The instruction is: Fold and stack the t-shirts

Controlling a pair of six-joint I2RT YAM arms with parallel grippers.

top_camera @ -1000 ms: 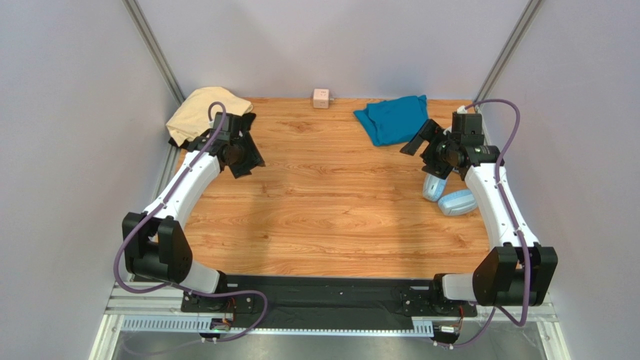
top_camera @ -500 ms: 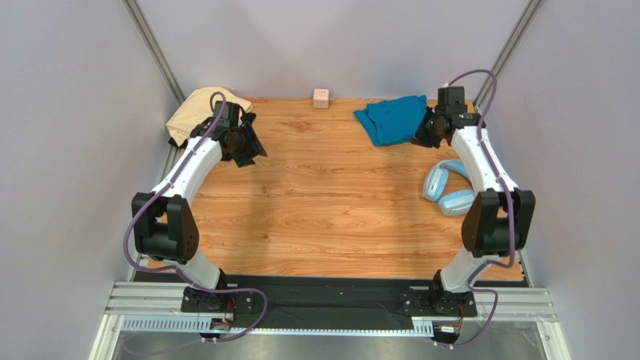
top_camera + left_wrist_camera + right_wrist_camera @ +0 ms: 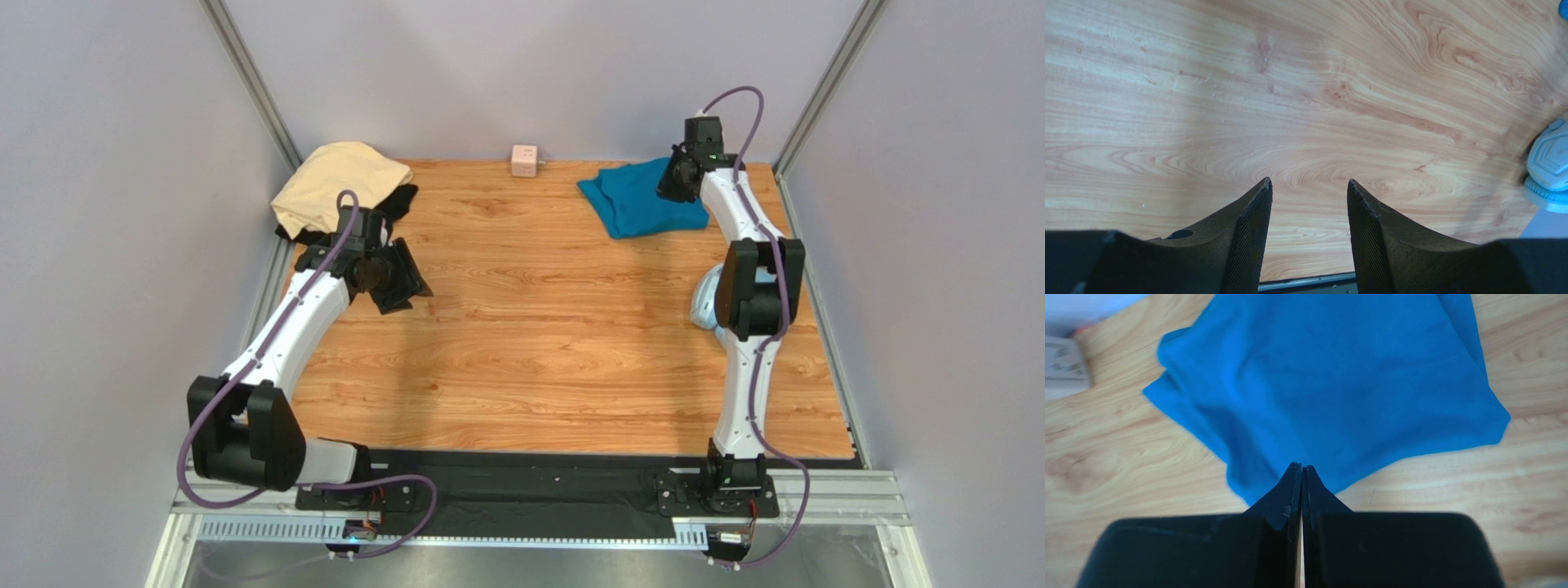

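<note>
The teal blue t-shirt point(image 3: 638, 196) point(image 3: 1333, 386) lies crumpled at the back right of the table. My right gripper point(image 3: 677, 179) point(image 3: 1301, 467) hovers over its right edge, shut, and no cloth shows between the fingers. The cream-yellow t-shirt point(image 3: 334, 181) is heaped in the back left corner. A black t-shirt point(image 3: 402, 197) peeks out from under its right side. My left gripper point(image 3: 400, 277) point(image 3: 1309, 182) is open over bare wood, a little in front of that heap, with nothing in it.
A small pink cube point(image 3: 525, 159) point(image 3: 1063, 361) stands at the back edge between the shirts. Light-blue headphones point(image 3: 703, 309) point(image 3: 1549, 164) lie at the right side, mostly hidden by the right arm. Grey walls close in the table point(image 3: 540, 355) on three sides.
The right arm swung from beside the headphones up to the back, over the teal shirt, and its jaws closed. The left gripper drew back a little from the cream heap.
</note>
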